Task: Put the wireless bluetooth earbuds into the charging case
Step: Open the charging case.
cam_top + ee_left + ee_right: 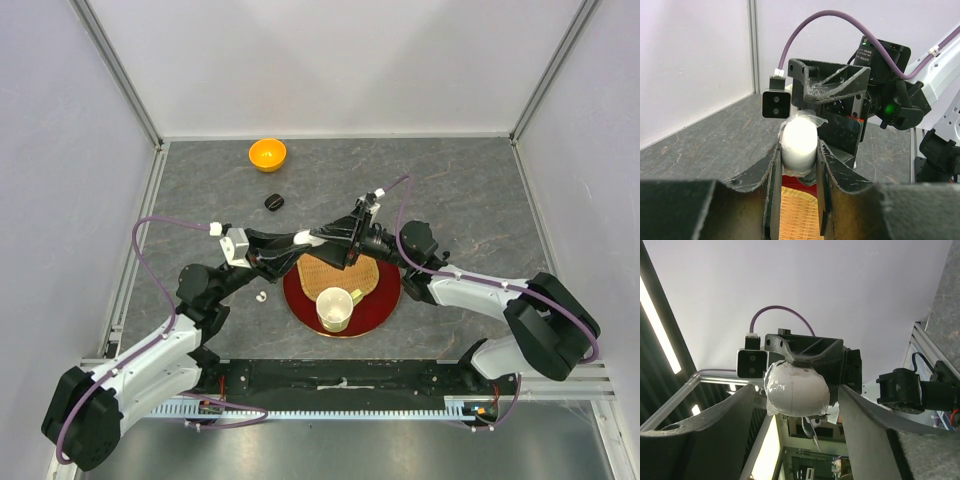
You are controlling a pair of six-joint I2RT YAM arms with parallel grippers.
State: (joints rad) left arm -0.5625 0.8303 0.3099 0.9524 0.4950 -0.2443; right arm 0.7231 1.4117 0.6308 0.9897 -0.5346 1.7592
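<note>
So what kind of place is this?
Probably a robot test booth, not a home: left arm and right arm bolted at a grey table, white walls on metal frame posts, purple cables.

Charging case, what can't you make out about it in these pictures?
- Right wrist: unclear whether the right gripper touches the charging case.
- Left wrist: the left gripper hides its sides.
- Top external: small, mostly covered by both grippers.
- Contents: hidden inside, all views.
</note>
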